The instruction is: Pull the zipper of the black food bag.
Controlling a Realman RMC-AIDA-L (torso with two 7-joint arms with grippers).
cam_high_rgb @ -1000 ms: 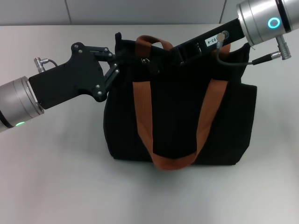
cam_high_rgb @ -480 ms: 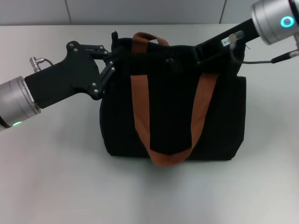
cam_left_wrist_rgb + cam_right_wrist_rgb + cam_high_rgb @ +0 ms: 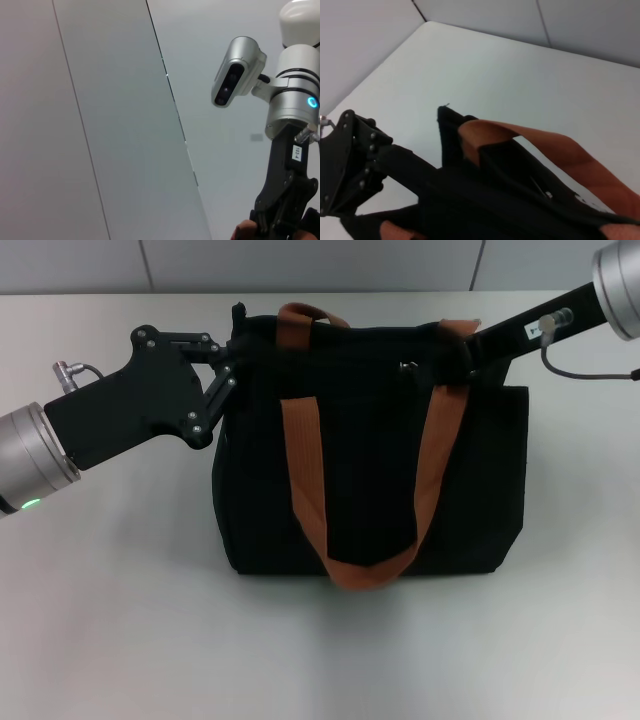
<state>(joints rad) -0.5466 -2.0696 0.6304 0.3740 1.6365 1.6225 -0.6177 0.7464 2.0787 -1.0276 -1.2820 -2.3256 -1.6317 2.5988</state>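
Both grippers hold on; zipper (image 3: pixel 408 367) has travelled further right.

A pale grey table (image 3: pixel 120 620) meets a light panelled wall (image 3: pixel 300 265).

White table, one bag on it

The pale, matte table (image 3: pixel 120 620) carries the black food bag (image 3: pixel 370 480), which stands upright near the far edge, its rust-brown handle draped down the front.
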